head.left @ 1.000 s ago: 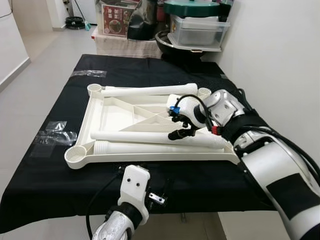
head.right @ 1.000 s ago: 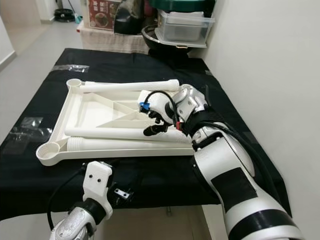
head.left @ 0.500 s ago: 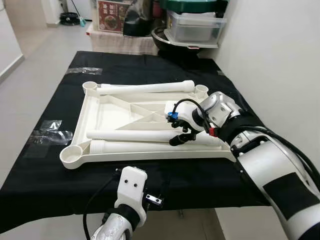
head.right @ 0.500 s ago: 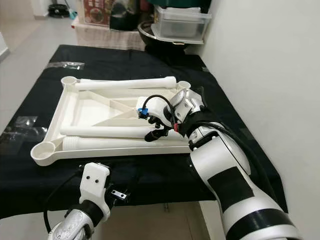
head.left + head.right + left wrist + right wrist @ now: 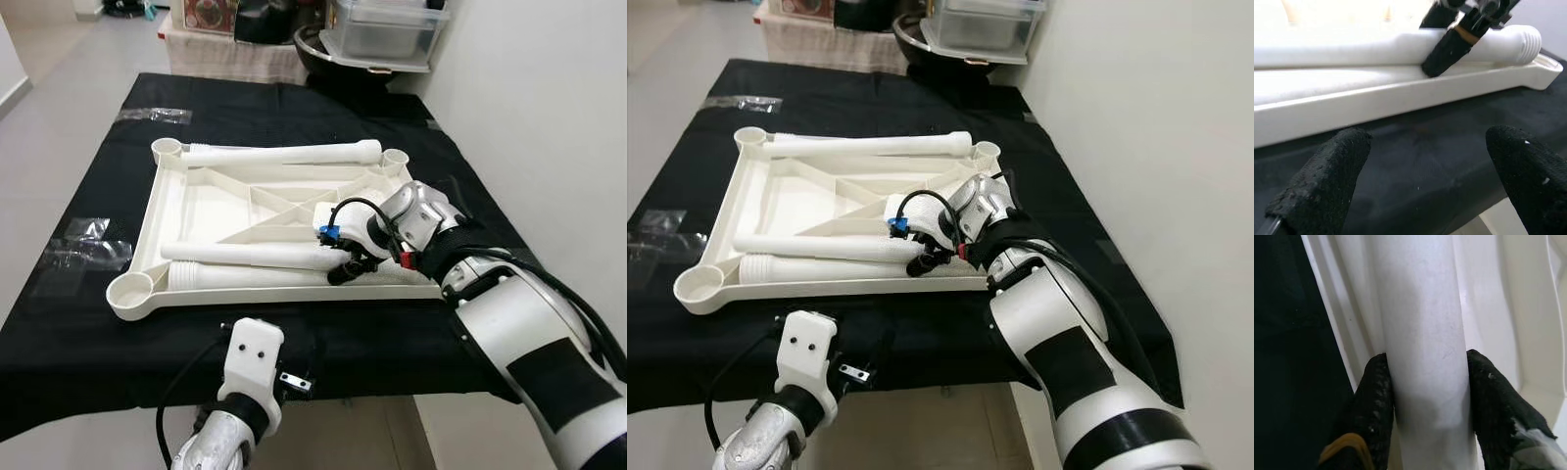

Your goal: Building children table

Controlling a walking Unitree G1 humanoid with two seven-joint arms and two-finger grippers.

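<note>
While my left gripper (image 5: pixel 1420 186) hangs spread and empty at the near edge of the black-draped table (image 5: pixel 59 323), my right gripper (image 5: pixel 1422 401) is clamped on a white plastic table leg (image 5: pixel 255 257) lying in the upturned white tabletop (image 5: pixel 157 211). Judging by the bare corner sockets, no leg is fitted yet; another leg (image 5: pixel 284 154) lies along the far rim.

You're looking at a lived-in home, in a spare or storage corner of a room. A black cloth (image 5: pixel 294 117) covers the work table by a plain white wall (image 5: pixel 549 117). At the top of the frame, household clutter is stacked: a clear plastic storage bin (image 5: pixel 387 34), a dark bowl (image 5: pixel 333 69), and a printed carton (image 5: pixel 201 15). Pale tiled floor (image 5: pixel 69 108) runs along the left.
</note>
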